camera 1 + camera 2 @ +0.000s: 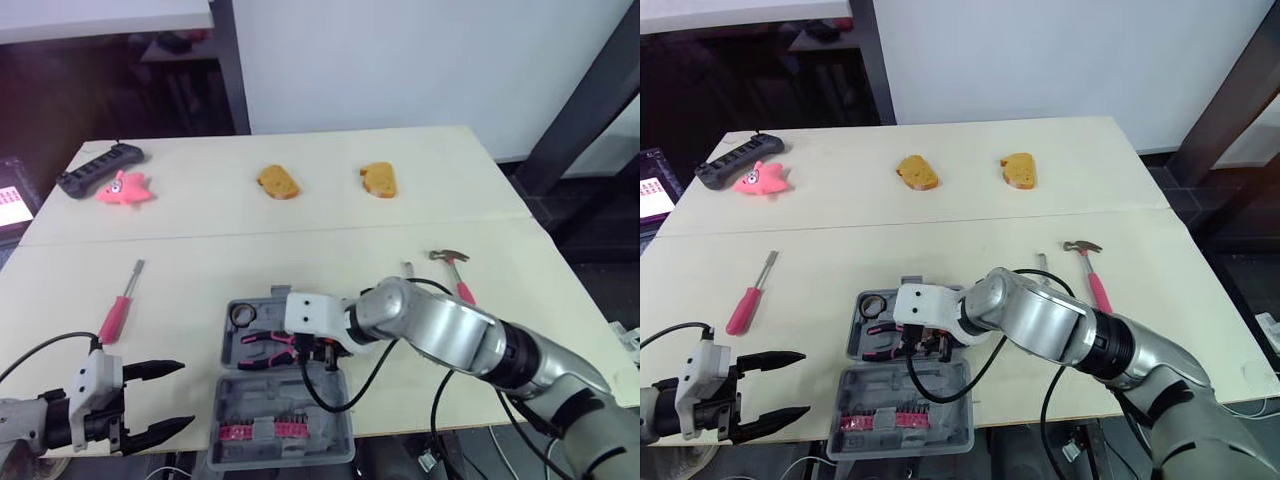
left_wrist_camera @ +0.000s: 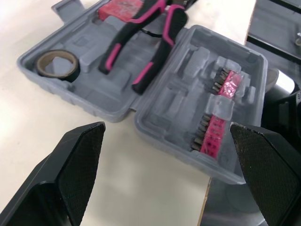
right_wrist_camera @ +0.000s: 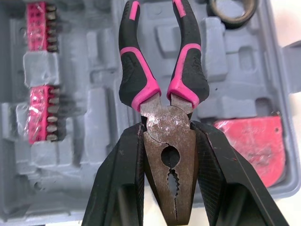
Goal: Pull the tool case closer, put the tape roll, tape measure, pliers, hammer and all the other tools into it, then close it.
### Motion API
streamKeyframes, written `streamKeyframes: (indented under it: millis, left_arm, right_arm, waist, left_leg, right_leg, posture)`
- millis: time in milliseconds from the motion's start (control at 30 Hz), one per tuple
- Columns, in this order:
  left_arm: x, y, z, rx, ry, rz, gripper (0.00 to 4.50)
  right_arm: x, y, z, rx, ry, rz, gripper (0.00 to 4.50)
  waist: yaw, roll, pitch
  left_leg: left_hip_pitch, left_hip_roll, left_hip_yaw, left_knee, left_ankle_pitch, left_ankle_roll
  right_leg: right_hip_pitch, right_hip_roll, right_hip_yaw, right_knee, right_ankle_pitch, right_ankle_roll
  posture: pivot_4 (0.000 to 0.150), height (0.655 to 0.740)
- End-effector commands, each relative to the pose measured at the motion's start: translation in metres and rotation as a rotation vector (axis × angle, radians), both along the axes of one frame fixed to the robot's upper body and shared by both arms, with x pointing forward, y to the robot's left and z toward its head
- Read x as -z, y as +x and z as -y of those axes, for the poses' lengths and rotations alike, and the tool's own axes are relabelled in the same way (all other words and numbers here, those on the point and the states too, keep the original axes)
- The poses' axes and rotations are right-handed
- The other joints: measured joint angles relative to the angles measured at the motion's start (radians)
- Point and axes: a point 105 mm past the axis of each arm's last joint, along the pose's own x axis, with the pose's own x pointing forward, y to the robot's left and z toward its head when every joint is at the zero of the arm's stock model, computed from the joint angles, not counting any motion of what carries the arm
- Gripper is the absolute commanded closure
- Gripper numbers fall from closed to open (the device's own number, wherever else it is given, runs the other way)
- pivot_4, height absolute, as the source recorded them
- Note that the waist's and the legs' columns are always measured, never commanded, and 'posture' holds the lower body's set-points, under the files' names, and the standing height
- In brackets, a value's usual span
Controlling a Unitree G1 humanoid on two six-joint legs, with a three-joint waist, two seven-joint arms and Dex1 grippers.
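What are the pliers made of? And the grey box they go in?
The pliers: the head looks like bare steel, dull grey and scuffed with brownish specks. The handles look like rubbery plastic, matte black and pink. The tool case looks like moulded plastic, matte grey, with shaped pockets pressed into it.

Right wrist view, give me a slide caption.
Right pincer grips the pliers by their metal head over the open tool case, tape roll inside.

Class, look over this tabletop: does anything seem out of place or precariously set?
Yes. The open grey plastic tool case overhangs the near edge of the pale wooden table. A pink plush toy and two toast-like brown slices are not tools.
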Motion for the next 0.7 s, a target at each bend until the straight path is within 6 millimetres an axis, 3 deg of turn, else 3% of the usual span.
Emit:
streamKeyframes:
  millis: [33, 467, 700]
  left_arm:
    - [-0.009, -0.001, 0.001, 0.005, -0.002, 0.041, 0.00]
    - [-0.010, 0.002, 0.004, 0.000, -0.005, 0.057, 0.00]
    - [-0.011, 0.004, 0.004, -0.005, -0.002, 0.064, 0.00]
  right_arm:
    - [-0.007, 0.002, -0.010, -0.028, 0.017, 0.039, 3.52]
    - [0.014, 0.010, -0.042, -0.038, 0.040, 0.006, 3.52]
    - [0.033, 0.012, -0.040, -0.030, 0.024, -0.016, 3.52]
  waist:
    - [0.000, 0.000, 0.000]
    - [-0.003, 0.000, 0.000]
    - [-0.004, 0.000, 0.000]
  left_leg:
    - [0.000, 0.000, 0.000, 0.000, 0.000, 0.000]
    - [-0.002, 0.000, 0.000, 0.000, 0.000, 0.000]
    - [-0.001, 0.006, 0.000, 0.000, 0.000, 0.000]
  right_leg:
    - [0.000, 0.000, 0.000, 0.000, 0.000, 0.000]
    - [-0.003, 0.000, 0.000, 0.001, 0.002, 0.003]
    - [-0.005, 0.007, 0.000, 0.003, 0.004, 0.000]
  posture:
    - [0.150, 0.7400]
    - [0.150, 0.7400]
    - [0.150, 0.7400]
